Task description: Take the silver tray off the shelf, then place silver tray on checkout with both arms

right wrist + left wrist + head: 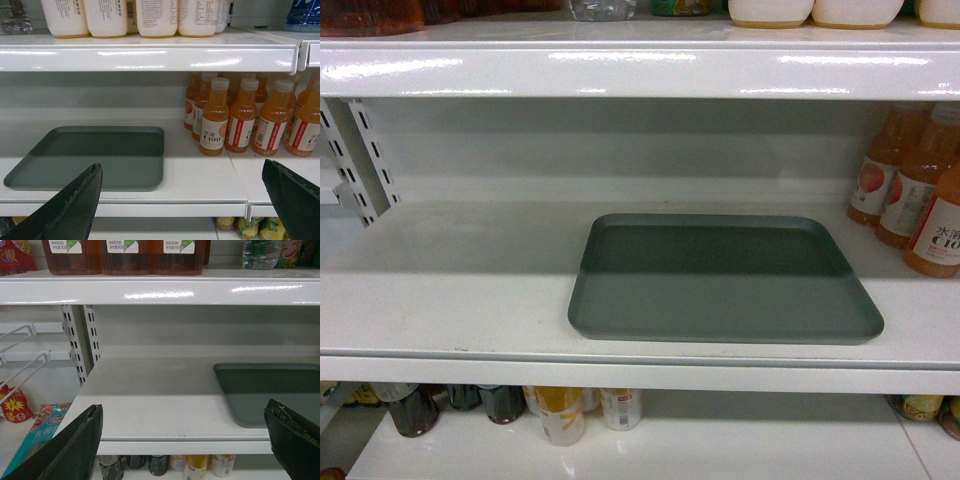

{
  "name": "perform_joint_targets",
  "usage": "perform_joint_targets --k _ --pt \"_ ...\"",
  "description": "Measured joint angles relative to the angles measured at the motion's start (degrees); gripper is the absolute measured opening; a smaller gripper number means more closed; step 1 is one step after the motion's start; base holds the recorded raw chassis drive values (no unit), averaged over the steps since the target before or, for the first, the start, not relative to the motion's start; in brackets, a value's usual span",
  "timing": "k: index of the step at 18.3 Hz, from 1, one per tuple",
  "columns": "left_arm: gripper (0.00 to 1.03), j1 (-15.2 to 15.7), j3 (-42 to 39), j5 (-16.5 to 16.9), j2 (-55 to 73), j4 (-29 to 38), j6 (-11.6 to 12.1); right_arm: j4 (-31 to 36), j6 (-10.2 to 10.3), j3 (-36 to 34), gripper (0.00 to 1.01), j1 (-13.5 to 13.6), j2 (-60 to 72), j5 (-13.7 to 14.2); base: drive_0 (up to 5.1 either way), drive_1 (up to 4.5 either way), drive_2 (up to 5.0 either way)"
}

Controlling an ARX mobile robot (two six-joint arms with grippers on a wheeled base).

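Tray (720, 285) lying flat on shelf (450, 300), right of middle, front rim near front lip. Orange bottles (920, 195) standing at shelf's right end, just beside tray, probably not touching. Left gripper (182, 440) and right gripper (180, 200) hovering before front lip, jaws spread wide, holding nothing.

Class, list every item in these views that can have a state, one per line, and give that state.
silver tray: lying flat on the shelf, empty, untouched.
left pincer: open, in front of the shelf, holding nothing.
right pincer: open, in front of the shelf, holding nothing.
orange drink bottles: upright, capped, right of the tray, apart from it.
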Motion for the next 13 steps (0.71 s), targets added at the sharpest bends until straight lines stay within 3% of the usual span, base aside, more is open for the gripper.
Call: perform_joint_targets --k 13 --pt "0.98 0.0 0.0 0.0 0.0 0.0 0.0 0.0 0.0 0.0 0.98 0.0 0.0 0.0 0.0 0.0 0.0"
